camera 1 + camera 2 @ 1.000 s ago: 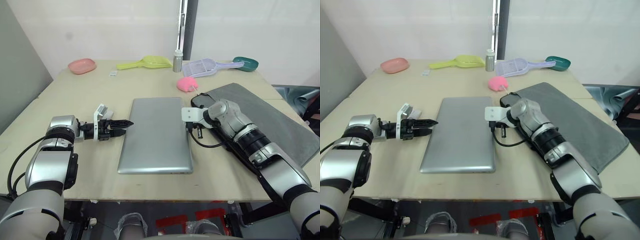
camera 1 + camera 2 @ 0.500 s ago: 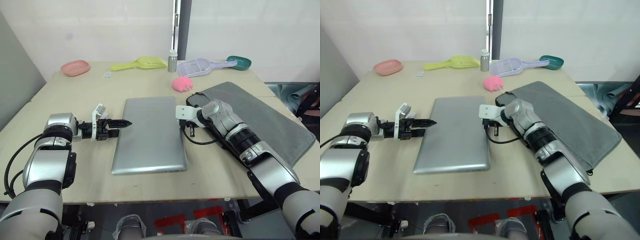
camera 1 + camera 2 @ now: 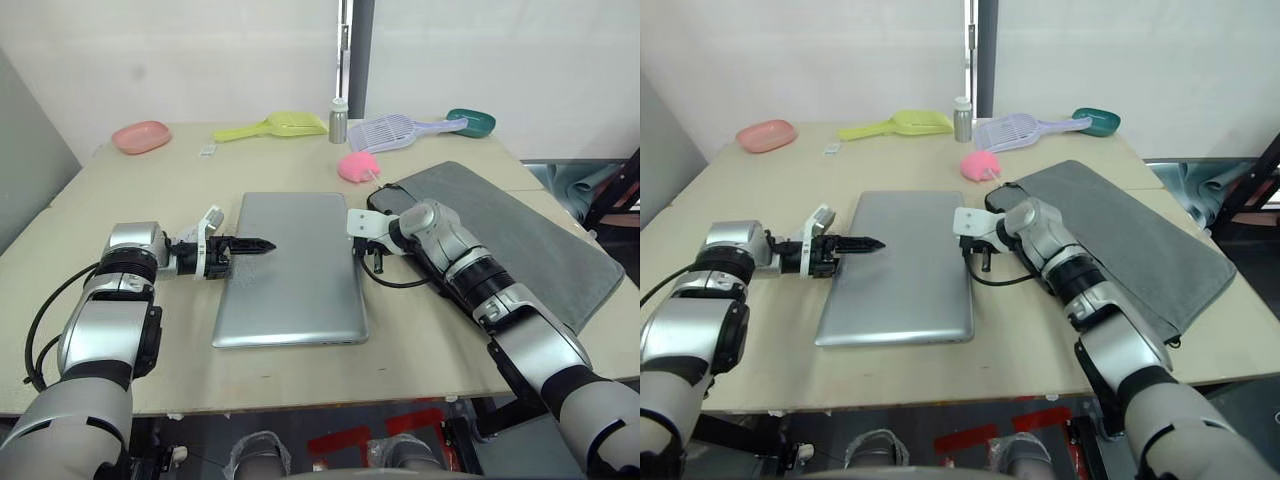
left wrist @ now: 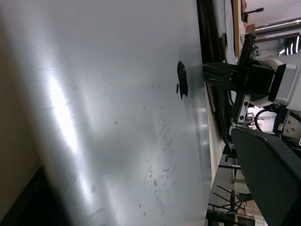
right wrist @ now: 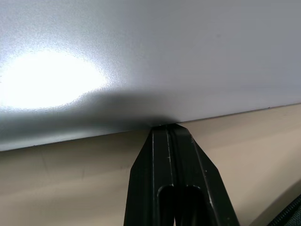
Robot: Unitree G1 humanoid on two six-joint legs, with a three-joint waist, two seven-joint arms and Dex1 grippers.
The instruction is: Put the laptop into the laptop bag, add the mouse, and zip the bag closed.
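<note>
The laptop (image 3: 292, 266) lies shut on the wooden table (image 3: 150, 190), its left edge tipped up, its near edge close to the table's front edge, with a strip of bare wood in front of it. Against the earlier pictures the left gripper (image 3: 262, 244) has come further in: its tips, formerly at the laptop's left edge, now reach one over the lid and one under the laptop, fingers wide open and pointing to the robot's right. In the left wrist view the lid (image 4: 117, 108) runs broad and scuffed, with a dark logo mark near its far edge.

The right gripper (image 5: 173, 134) stands at the laptop's right edge, about where it was before; the right wrist view shows its two black fingers (image 5: 155, 179) closed tight together, their tip touching the edge where the metal meets the wood. The laptop itself looks about as far from the bag as earlier, though the camera has shifted.

Just to the right lies the laptop bag (image 3: 520, 235), flat and grey, its near left corner beside the right arm, its far right corner overhanging the table's edge. There is open wood left of the laptop and behind it.

Further back sits a pink plush (image 3: 357, 167), then a small metal bottle (image 3: 339, 124), a yellow scoop (image 3: 270, 127), a lilac slotted scoop (image 3: 400, 130), a green dish (image 3: 470, 122) and a pink dish (image 3: 140, 136) along the far edge.
</note>
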